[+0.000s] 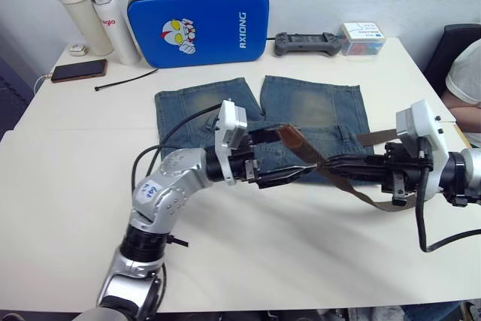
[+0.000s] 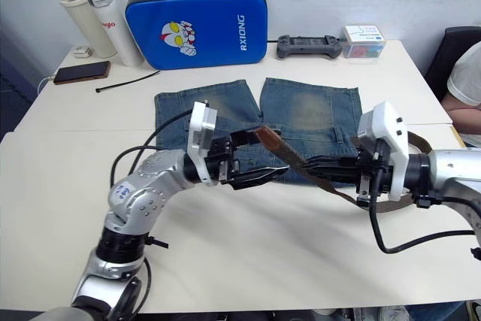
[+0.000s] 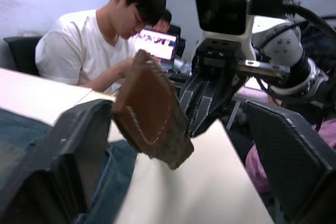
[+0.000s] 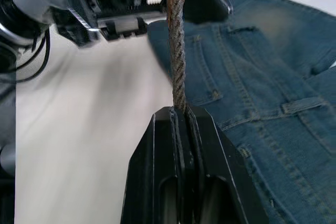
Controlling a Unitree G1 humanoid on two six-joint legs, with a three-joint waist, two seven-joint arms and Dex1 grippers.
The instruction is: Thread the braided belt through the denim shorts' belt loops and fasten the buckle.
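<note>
Right end effector [image 4: 181, 129] is clenched tight on the braided belt [image 2: 301, 165], pinching the strap edge-on between its two black fingers. From that pinch the belt runs up through the air toward the left end effector [image 2: 259, 157]. Its wide brown tip sits between that one's two fingers, which are spread apart, with a gap showing on one side, so I judge the left one has let go and is not squeezing yet. The rest of the belt hangs behind the right end effector and loops back into the shorts at the right end of the waistband.

The denim shorts [image 2: 308, 114] lie flat on the counter, with the waistband on the near side and the legs pointing away. One of the belt loops [image 4: 301, 105] can be seen standing free on the waistband, with no belt in it. So the job looks like it is partly done. The belt's tip is up in the air, not in any loop that I can see. The rest of the threading is left to do, and so is closing the buckle, which I cannot make out.

On the near side of the shorts there is lots of bare counter to move in. Beyond the shorts' legs stand a blue case [image 1: 198, 24], two bottles [image 1: 98, 20], a phone [image 1: 78, 71], a black cable tie [image 1: 125, 80] and a game controller [image 1: 307, 43], all well apart from the shorts. A person [image 3: 100, 40] sits past the counter edge nearest the right end effector, so that side is tighter.
</note>
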